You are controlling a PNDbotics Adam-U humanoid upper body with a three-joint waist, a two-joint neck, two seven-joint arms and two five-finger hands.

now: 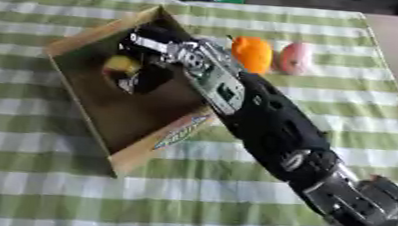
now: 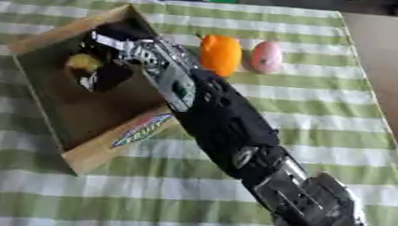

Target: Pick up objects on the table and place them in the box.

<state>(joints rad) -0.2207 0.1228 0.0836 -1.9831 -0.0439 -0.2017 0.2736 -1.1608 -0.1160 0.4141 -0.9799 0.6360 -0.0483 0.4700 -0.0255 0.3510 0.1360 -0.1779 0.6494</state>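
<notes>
Inside box (image 1: 138, 156): yellow obj (image 1: 121, 64); right robot hand (image 1: 144, 73) curled on it.

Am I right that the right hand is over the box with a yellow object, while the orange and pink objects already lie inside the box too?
Not quite. The orange object and pink object lie on the tablecloth beside the box, as the left eye view shows. The right hand is over the box with the yellow object.
</notes>
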